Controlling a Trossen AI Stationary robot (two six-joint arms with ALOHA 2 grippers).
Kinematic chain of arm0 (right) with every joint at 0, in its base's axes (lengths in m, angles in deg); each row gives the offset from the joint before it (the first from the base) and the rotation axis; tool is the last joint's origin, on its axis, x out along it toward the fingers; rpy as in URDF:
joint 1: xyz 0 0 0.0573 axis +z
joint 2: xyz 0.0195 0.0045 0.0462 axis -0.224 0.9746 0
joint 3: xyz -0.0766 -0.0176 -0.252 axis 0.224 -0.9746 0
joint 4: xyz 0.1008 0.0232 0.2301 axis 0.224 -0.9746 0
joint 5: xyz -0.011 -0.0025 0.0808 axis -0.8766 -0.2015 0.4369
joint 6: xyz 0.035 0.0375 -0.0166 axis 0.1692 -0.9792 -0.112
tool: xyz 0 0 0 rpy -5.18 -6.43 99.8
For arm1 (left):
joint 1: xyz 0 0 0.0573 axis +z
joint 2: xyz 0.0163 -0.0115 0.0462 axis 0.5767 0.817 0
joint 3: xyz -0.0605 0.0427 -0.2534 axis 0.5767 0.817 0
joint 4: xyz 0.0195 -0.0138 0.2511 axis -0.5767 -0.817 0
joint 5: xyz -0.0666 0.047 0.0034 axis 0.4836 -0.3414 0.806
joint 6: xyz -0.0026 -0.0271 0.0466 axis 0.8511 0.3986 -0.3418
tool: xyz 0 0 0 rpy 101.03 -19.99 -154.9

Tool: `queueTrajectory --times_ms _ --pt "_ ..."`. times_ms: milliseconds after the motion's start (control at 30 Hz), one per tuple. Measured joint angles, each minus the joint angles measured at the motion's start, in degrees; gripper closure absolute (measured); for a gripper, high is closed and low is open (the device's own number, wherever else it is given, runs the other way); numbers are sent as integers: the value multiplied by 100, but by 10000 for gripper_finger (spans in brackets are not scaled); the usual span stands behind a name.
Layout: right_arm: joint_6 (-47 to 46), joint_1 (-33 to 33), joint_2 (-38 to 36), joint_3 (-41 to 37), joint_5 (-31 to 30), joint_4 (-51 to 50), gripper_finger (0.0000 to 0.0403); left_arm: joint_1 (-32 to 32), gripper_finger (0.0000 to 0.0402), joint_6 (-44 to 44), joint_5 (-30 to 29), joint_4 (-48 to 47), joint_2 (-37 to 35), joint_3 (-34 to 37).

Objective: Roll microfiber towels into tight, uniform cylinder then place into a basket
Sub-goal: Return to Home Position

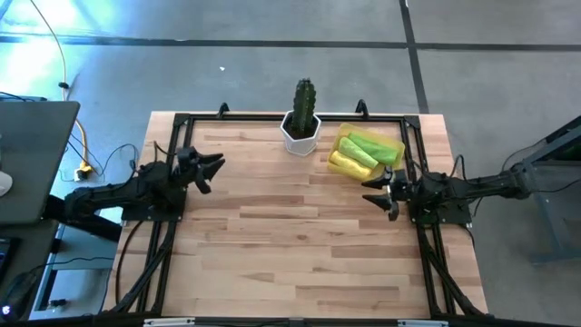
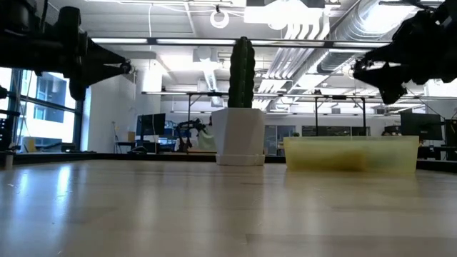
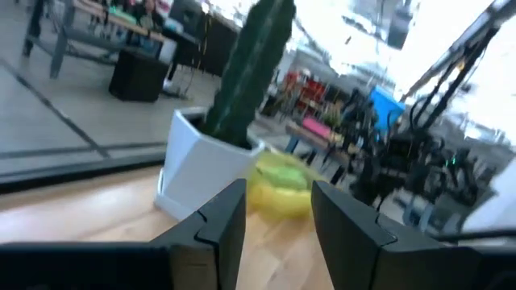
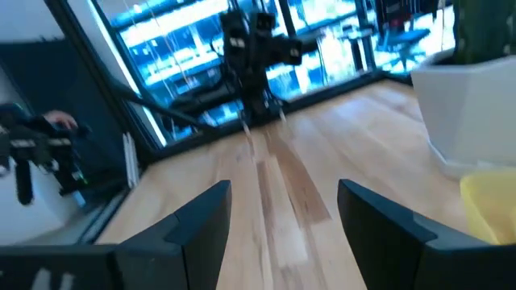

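The basket [image 1: 399,145], a shallow pale-yellow tray, stands at the table's far right. Inside it lie rolled microfiber towels: two lime-green [image 1: 372,147] and a bright yellow one [image 1: 349,164]. In the low view the basket [image 2: 350,153] shows side-on. My left gripper [image 1: 216,171] hovers open near the table's left edge, pointing level toward the right. My right gripper [image 1: 374,195] hovers open just in front of the basket, pointing level toward the left. Nothing is between the fingers of either gripper [image 3: 278,221] [image 4: 282,213].
A white hexagonal pot with a green cactus [image 1: 302,123] stands at the far middle, left of the basket. A black frame [image 1: 272,118] runs along the table's far and side edges. Bare wooden tabletop [image 1: 290,236] lies between the arms and toward the near edge.
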Motion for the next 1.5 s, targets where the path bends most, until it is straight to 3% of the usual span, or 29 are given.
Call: queueTrajectory --times_ms 200,400,1200,1500 --pt "1 -36 -552 0 2 5 182 293 271 0 0 83 -66 -4" --pt "2 -554 -764 0 48 8 182 666 271 0 2 33 -64 -4" --pt "1 -4581 -753 0 96 -241 182 2708 271 0 -15 35 -66 -2" --pt "0 -5158 -747 0 94 -239 182 2900 271 0 -17 35 -66 0"
